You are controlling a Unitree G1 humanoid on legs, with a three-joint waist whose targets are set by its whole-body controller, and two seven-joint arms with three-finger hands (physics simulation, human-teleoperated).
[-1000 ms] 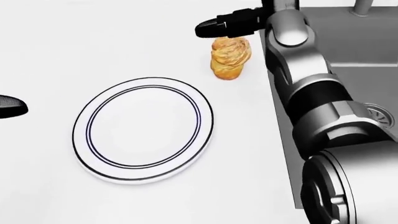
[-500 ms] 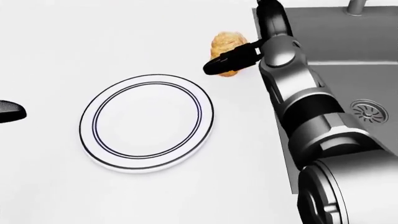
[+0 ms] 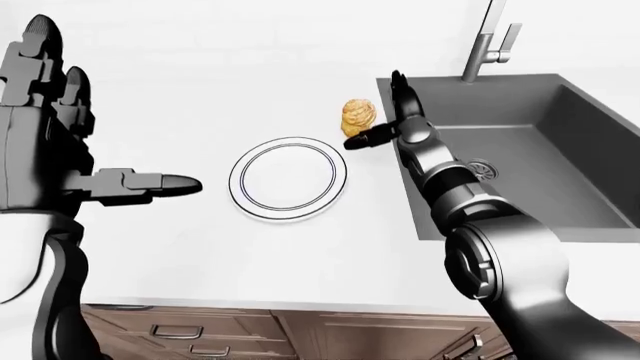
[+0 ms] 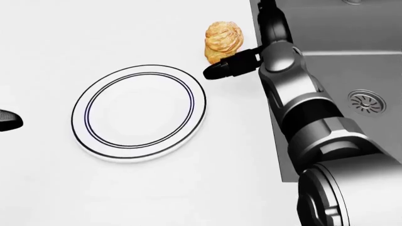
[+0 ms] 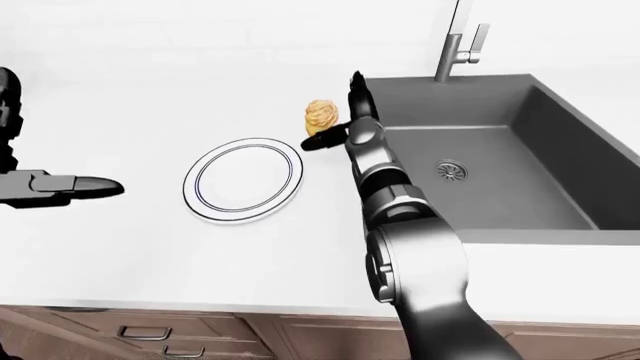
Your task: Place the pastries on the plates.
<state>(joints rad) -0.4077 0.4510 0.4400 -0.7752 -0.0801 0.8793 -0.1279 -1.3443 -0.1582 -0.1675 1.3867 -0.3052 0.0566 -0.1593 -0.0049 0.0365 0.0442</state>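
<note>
A golden swirled pastry (image 4: 222,41) stands upright on the white counter, up and right of a white plate (image 4: 139,111) with a dark double ring. The plate holds nothing. My right hand (image 4: 242,54) is open beside the pastry on its right; one black finger (image 4: 229,67) reaches left just below it, another points up along the sink edge (image 3: 398,94). Whether a finger touches the pastry cannot be told. My left hand (image 3: 60,142) is raised at the left of the left-eye view, open, one finger (image 3: 150,184) pointing right, well apart from the plate.
A dark grey sink (image 3: 520,150) with a drain (image 4: 366,101) and a metal faucet (image 3: 487,41) lies right of the pastry. My right arm (image 3: 450,187) runs along the sink's left rim. Brown drawers (image 3: 200,334) sit under the counter edge.
In the head view the right hand's finger dropped from above the pastry to below it. The whole picture shifted a little, so the camera has moved. The pastry stays on the counter.
</note>
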